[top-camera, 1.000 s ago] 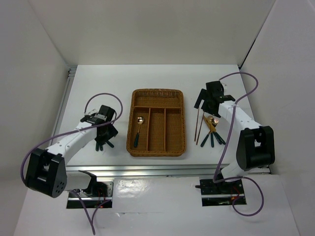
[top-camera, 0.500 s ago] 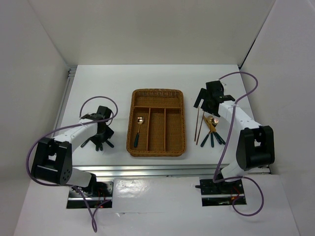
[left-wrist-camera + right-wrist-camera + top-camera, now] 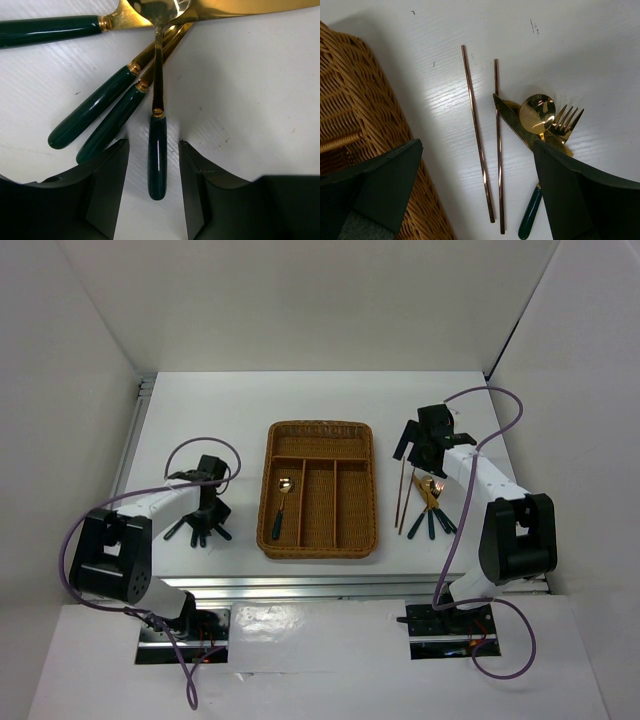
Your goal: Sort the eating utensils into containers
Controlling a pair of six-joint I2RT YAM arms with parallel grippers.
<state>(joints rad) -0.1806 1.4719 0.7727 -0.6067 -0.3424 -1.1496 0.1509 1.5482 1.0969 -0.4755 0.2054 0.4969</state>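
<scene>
The white table carries a brown woven tray at its centre. The tray has three long slots and one crosswise slot at its 12 o'clock end.

The left arm places the left gripper at 8 o'clock from the tray, directly over the left utensil group. The right arm places the right gripper at 2 o'clock from the tray, above the table.

Left gripper: the fingers stand partly open and straddle the handle of the straddled spoon, which runs from 12 to 6 o'clock in the wrist view. White table shows on both sides of the handle. Nothing is gripped.

Right gripper: the pads are spread fully apart and hold nothing.

Left utensil group: two teal handles fan toward 8 o'clock, with a narrow gap between them. A third handle points to 9 o'clock. The gold necks cross at 12 o'clock.

Right utensil group: a knife, a second spoon and a fork overlap at 4 o'clock from the tray.

Two chopsticks lie nearly parallel on the table between the tray and the knife. The nearer one touches the knife tip.

A single spoon lies in the left long slot, bowl toward 12 o'clock
</scene>
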